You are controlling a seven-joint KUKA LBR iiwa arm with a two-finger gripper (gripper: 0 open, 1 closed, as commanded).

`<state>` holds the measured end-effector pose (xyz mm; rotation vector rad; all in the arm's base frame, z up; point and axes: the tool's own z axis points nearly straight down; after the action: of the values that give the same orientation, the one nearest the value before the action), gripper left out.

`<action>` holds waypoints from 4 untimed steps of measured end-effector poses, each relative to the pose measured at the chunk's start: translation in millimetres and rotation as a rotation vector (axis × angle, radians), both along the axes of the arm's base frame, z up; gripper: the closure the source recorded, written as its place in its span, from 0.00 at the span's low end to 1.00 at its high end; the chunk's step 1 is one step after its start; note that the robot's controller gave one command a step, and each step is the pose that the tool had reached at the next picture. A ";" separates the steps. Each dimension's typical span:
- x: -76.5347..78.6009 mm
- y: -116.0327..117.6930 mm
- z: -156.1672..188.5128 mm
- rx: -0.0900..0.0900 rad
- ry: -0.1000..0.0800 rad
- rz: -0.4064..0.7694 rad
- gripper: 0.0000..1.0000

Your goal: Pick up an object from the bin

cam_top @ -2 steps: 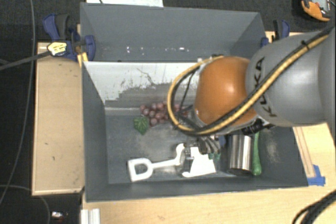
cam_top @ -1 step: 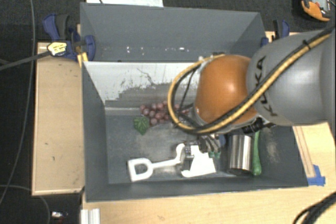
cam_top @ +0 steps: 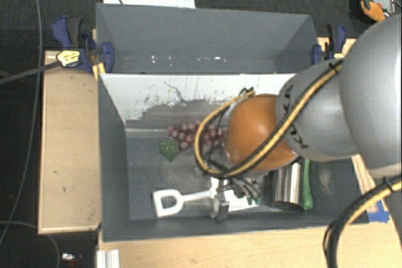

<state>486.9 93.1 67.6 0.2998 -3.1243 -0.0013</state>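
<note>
So the thing here is a white plastic toy shovel (cam_top: 182, 199), lying flat on the floor of the bin (cam_top: 144, 176). It has a D-shaped loop grip at the end poking out to the gripper's left as we look at it. From there a straight shaft runs in under the gripper.

The gripper (cam_top: 219, 206) is right down on that shaft. We honestly can't tell if it's open or clamped on it, because the cables and the orange wrist cover (cam_top: 251, 128) sit in the way.

Just to the gripper's right stands a shiny metal cup (cam_top: 287, 185), with a green stick-like thing (cam_top: 306, 188) beside it. Behind the gripper, further up the bin, we see a bunch of purple grapes (cam_top: 186, 132) and a green leaf (cam_top: 168, 149), both well apart from the shovel.
</note>
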 end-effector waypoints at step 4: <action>5.0 4.3 2.2 0.003 -0.006 0.009 1.00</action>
<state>492.0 97.4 69.8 0.3145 -3.1296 -0.0044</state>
